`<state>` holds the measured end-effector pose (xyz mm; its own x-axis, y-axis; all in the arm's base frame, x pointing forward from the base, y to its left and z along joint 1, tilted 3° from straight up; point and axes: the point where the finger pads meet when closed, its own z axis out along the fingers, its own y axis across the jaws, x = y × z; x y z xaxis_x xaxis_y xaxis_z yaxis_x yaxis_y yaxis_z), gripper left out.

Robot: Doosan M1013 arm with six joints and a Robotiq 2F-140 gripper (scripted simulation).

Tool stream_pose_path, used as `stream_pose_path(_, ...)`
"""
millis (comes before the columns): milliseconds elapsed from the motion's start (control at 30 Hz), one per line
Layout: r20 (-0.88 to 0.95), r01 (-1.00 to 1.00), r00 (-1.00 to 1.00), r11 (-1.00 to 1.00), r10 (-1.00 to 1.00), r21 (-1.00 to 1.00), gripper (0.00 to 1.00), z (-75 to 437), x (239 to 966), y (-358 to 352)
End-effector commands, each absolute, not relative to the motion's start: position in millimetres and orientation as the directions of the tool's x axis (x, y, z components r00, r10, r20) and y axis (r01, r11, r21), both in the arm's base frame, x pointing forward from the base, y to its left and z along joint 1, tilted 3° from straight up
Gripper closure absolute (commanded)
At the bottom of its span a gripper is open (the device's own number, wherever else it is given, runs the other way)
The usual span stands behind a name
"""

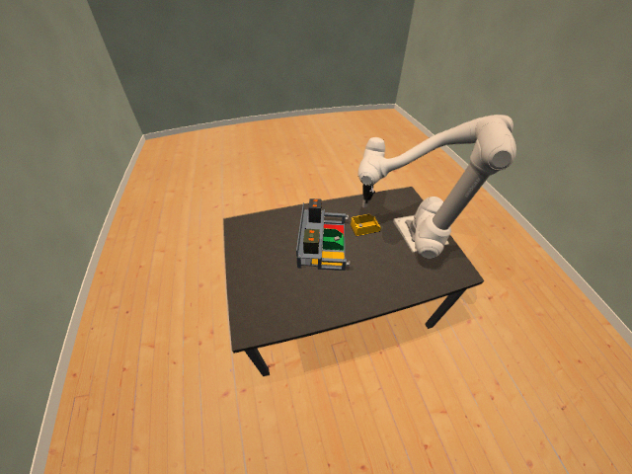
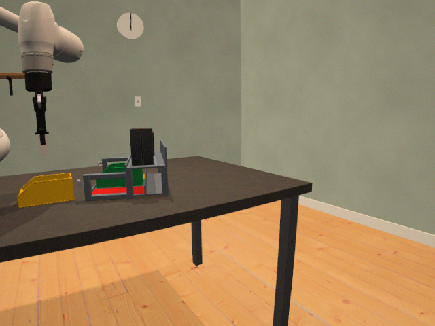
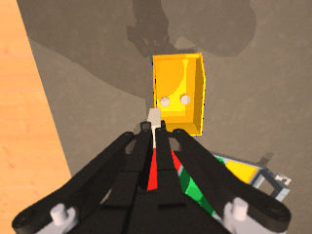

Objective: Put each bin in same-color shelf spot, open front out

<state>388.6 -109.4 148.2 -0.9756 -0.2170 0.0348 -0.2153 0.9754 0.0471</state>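
A yellow bin (image 1: 370,231) (image 2: 49,190) (image 3: 171,73) stands upright on the table in front of the shelf (image 2: 87,187) (image 3: 278,186), its sloped front turned away from the shelf. Two round pale parts lie in it. A green bin (image 1: 332,245) (image 2: 112,181) (image 3: 194,192) sits in the shelf's middle spot, sloped front facing out, with a pale part visible inside; its mark is hidden. The red mark (image 1: 334,227) (image 2: 109,191) and the yellow mark (image 1: 333,255) (image 3: 240,172) lie bare on either side. My gripper (image 1: 364,202) (image 2: 43,148) (image 3: 155,116) is shut and empty, above the table beside the yellow bin.
Black boxes (image 1: 314,212) (image 1: 310,245) (image 2: 141,147) stand on the shelf's upper board. Grey side rails and posts frame the lower spots. Small pale knobs (image 2: 79,183) (image 3: 283,180) stick out at the shelf's front corners. The table edge lies beyond the gripper.
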Motion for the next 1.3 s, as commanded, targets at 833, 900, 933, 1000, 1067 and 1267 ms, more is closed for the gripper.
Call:
stream_pose_path(833,0.037,-0.192,-0.980,0.980,-0.193,0.044,0.76,149.6,385.6,-112.6)
stream_pose_path(900,0.037,-0.192,-0.980,0.980,-0.193,0.044,0.76,149.5,385.6,-112.6)
stream_pose_path(933,0.037,-0.192,-0.980,0.980,-0.193,0.044,0.76,149.5,385.6,-112.6)
stream_pose_path(1000,0.037,-0.192,-0.980,0.980,-0.193,0.044,0.76,149.5,385.6,-112.6)
stream_pose_path(1067,0.037,-0.192,-0.980,0.980,-0.194,0.044,0.76,149.5,385.6,-112.6)
stream_pose_path(1267,0.037,-0.192,-0.980,0.980,-0.194,0.044,0.76,149.5,385.6,-112.6)
